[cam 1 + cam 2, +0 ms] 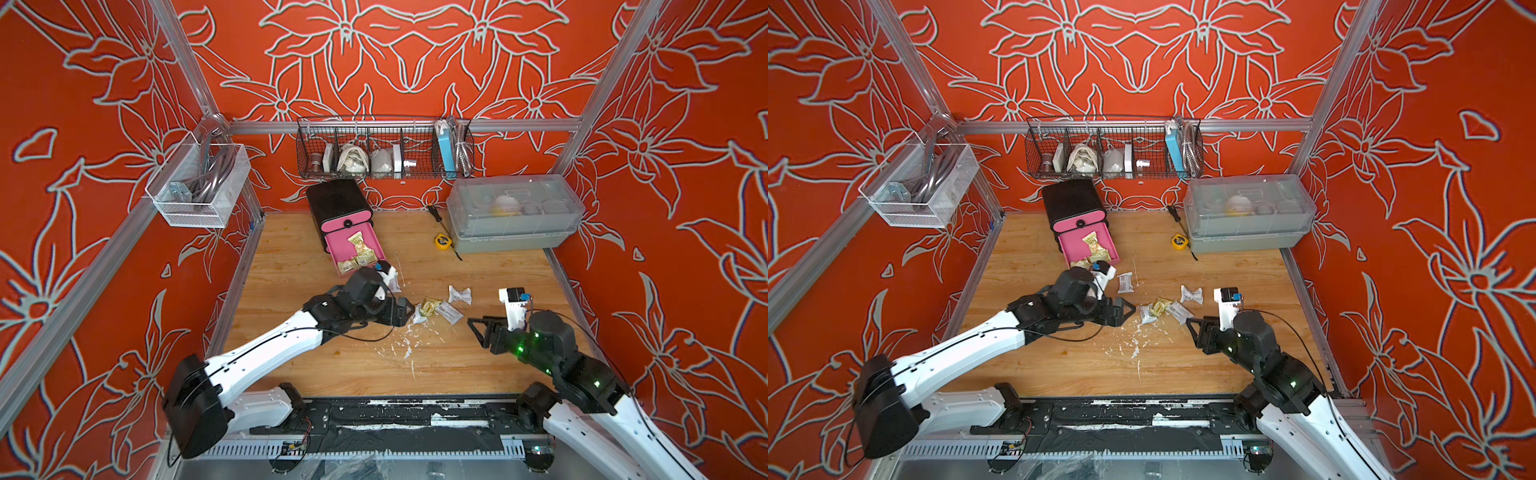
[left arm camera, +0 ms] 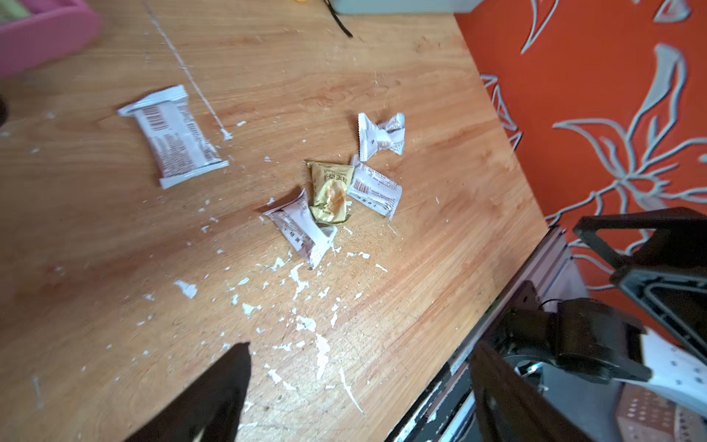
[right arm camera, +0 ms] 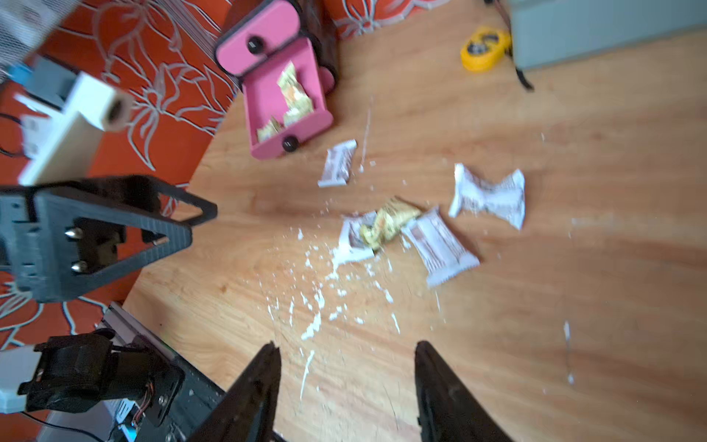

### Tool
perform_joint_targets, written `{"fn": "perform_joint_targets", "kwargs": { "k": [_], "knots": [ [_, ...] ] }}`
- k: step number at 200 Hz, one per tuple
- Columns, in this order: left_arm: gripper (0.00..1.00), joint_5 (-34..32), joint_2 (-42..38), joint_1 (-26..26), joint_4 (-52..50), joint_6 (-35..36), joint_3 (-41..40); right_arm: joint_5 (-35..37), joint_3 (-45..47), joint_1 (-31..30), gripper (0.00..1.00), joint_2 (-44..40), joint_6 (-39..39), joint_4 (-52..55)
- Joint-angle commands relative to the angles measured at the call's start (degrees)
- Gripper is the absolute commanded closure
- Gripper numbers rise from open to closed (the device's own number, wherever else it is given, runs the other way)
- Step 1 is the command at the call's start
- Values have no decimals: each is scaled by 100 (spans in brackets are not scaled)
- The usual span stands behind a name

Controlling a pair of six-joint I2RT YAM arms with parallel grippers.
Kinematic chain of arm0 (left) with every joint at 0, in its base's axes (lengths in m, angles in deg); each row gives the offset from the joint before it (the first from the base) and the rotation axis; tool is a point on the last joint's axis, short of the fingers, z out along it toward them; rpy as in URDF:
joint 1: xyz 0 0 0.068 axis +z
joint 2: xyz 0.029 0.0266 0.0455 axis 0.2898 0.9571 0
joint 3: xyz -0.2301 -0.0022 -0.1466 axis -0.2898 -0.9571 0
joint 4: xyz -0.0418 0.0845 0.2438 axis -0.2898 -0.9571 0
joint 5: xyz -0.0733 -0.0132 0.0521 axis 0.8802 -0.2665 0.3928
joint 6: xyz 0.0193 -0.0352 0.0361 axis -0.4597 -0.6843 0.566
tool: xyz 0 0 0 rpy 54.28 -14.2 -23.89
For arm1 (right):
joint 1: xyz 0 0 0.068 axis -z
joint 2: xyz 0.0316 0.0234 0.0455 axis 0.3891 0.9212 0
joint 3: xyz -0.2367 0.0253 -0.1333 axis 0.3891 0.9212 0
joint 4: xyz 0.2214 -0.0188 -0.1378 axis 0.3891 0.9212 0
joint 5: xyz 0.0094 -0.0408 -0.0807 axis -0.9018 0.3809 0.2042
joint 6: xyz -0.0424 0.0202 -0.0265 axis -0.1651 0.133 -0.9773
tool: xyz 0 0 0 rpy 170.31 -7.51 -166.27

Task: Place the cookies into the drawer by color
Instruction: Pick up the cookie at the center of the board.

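The drawer (image 1: 337, 204) is a black chest at the back of the table. One pink drawer is pulled out (image 1: 332, 254) and holds several yellow cookies (image 1: 360, 246). On the wood, one yellow cookie (image 1: 430, 306) lies among white-silver cookies (image 1: 459, 295), close to two of them. Another white cookie (image 1: 1124, 282) lies nearer the drawer. My left gripper (image 1: 409, 309) is open just left of that cluster and holds nothing. My right gripper (image 1: 473, 324) is open just right of it, also holding nothing. Both wrist views show the cluster (image 2: 329, 191) (image 3: 388, 224) ahead of the open fingers.
A yellow tape measure (image 1: 442, 242) and a screwdriver (image 1: 436, 211) lie beside the grey lidded box (image 1: 515, 212) at the back right. A wire basket (image 1: 382, 149) and a white mesh basket (image 1: 199, 183) hang on the walls. White flecks (image 1: 399, 349) litter the wood.
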Motion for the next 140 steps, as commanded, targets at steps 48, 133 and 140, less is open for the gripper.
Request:
{"fn": "perform_joint_targets", "kwargs": {
  "k": [48,133,140],
  "knots": [
    [19,-1051,2110,-594,-616,407,1533,-518,241,2,39,-556,347,822],
    [39,-1377,3703,-658,-969,567,2673,-334,844,-1,38,-1322,903,565],
    [39,-1509,3782,-658,-960,571,2706,-336,800,3,38,-1290,831,625]
  ]
}}
